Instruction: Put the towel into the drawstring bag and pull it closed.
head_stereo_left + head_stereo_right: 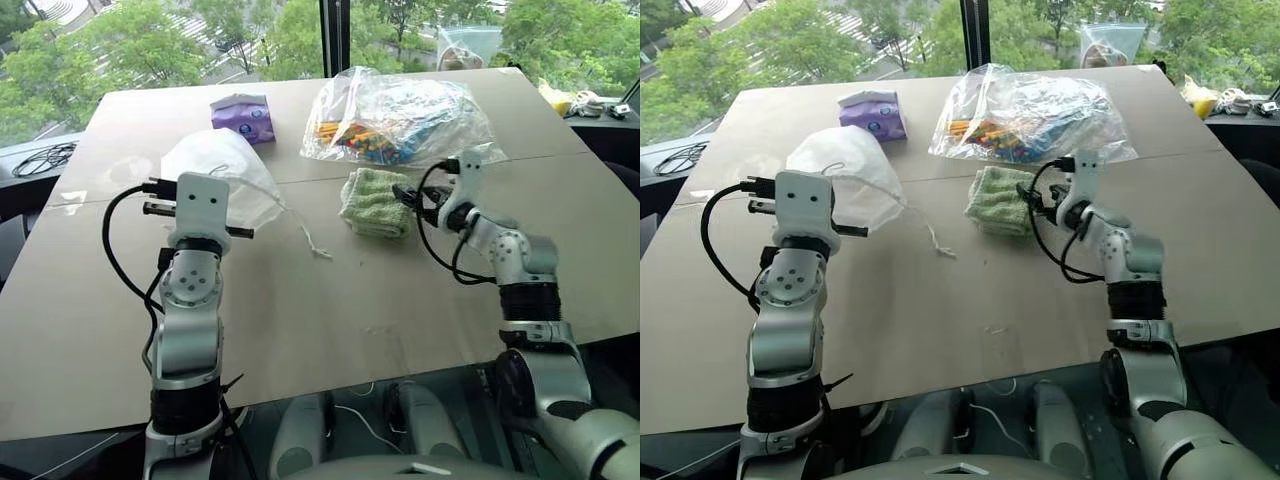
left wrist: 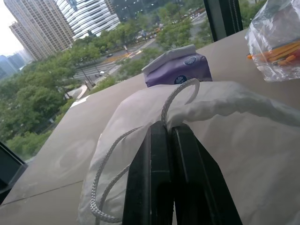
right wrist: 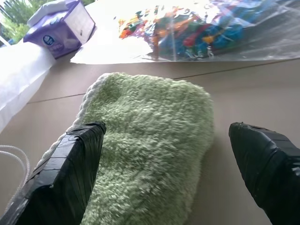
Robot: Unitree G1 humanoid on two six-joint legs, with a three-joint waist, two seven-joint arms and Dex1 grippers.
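The light green towel [image 1: 372,203] lies folded on the table, right of centre. My right gripper [image 3: 166,126] is open just in front of it, one black finger [image 3: 70,164] over its left part and the other beyond its right side, not touching it. The white drawstring bag [image 1: 225,185] is at the left, its top raised off the table. My left gripper [image 2: 165,129] is shut on the bag's gathered edge, where the white cord [image 2: 173,101] loops out. A loose end of the cord [image 1: 305,235] trails onto the table toward the towel.
A clear plastic bag of colourful sticks [image 1: 400,120] lies just behind the towel. A purple tissue pack [image 1: 244,117] sits behind the drawstring bag. The brown table [image 1: 330,310] has open room in front of both grippers. A window runs along the far edge.
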